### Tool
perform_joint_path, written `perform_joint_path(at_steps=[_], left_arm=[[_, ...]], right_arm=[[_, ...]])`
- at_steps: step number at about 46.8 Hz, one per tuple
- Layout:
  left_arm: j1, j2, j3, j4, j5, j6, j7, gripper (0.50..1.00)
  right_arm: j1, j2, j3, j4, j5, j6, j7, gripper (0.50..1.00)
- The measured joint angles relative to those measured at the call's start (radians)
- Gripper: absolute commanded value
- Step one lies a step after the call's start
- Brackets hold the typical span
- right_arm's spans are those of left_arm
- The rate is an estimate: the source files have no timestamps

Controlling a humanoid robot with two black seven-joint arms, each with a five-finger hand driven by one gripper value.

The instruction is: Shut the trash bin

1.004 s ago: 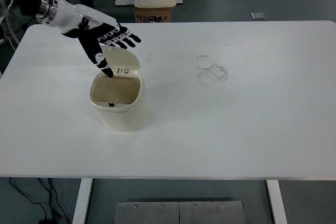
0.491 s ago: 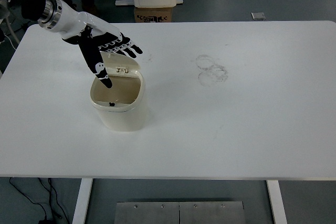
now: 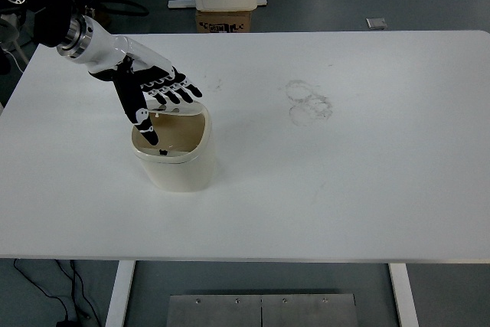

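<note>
One left hand (image 3: 157,89), fingers spread and holding nothing, presses the lid (image 3: 178,108) over the trash bin (image 3: 174,160) at the counter's (image 3: 344,181) nine o'clock; off-center pressure could tip the bin or let the lid spring back.

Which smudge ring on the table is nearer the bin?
The upper ring; it sits left of the lower ring, so closer to the bin.

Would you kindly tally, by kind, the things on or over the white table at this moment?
Cream trash bin with its lid partly lowered: 1
Robot left hand over the lid: 1
Scuff mark patch on the table: 1
Total: 3
</note>
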Motion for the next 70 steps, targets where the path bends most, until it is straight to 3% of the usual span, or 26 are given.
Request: perform_joint_path(at_steps=[21, 37, 70], left_arm=[[-0.002, 0.025, 0.017, -0.048, 0.001, 0.0, 0.001, 1.0], [-0.007, 0.041, 0.019, -0.124, 0.001, 0.0, 0.041, 1.0], [0.003, 0.045, 0.049, -0.125, 0.001, 0.0, 0.041, 1.0]], right_arm=[[0.0, 0.0, 0.0, 0.0, 0.0, 0.0, 0.0, 0.991], [0.0, 0.0, 0.0, 0.0, 0.0, 0.0, 0.0, 0.991], [0.0, 0.0, 0.0, 0.0, 0.0, 0.0, 0.0, 0.991]])
